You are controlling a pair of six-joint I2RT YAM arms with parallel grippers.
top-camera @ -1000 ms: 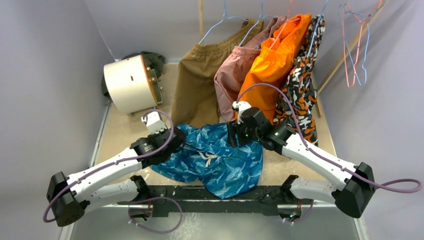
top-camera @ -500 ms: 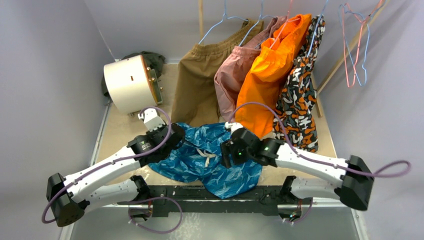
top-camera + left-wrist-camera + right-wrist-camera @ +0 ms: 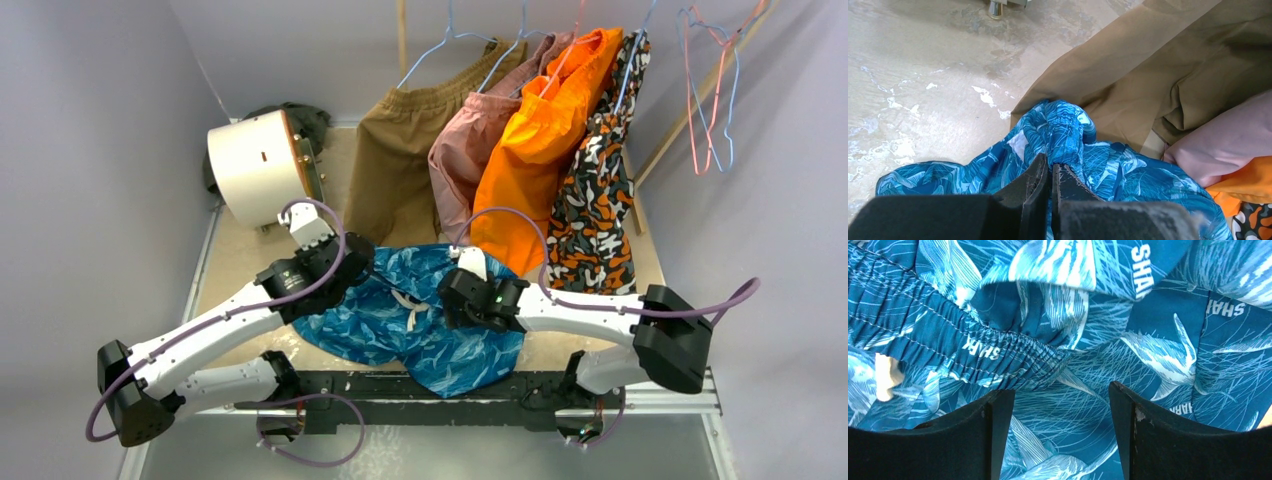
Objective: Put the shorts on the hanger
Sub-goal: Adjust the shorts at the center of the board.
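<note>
The blue-and-teal shorts [image 3: 420,320] lie crumpled at the table's near middle, white drawstring [image 3: 408,308] on top. My left gripper [image 3: 352,268] is shut on a bunched fold at the shorts' left edge; in the left wrist view the fold [image 3: 1063,132] rises from between the closed gripper [image 3: 1052,170]. My right gripper [image 3: 452,300] is open just above the shorts' right part; in the right wrist view the gripper [image 3: 1060,392] hovers over the fabric below the elastic waistband [image 3: 963,347]. The pink-red hanger [image 3: 700,85] hangs at the back right with a light blue hanger beside it.
Brown shorts [image 3: 395,165], pink shorts [image 3: 470,150], orange shorts [image 3: 545,135] and camouflage shorts [image 3: 600,190] hang on hangers at the back. A white drum [image 3: 255,165] lies at the back left. A wooden pole [image 3: 690,115] leans at the right.
My right gripper has moved down, over the shorts' right part. My left gripper has shifted slightly back, still holding the fold.
</note>
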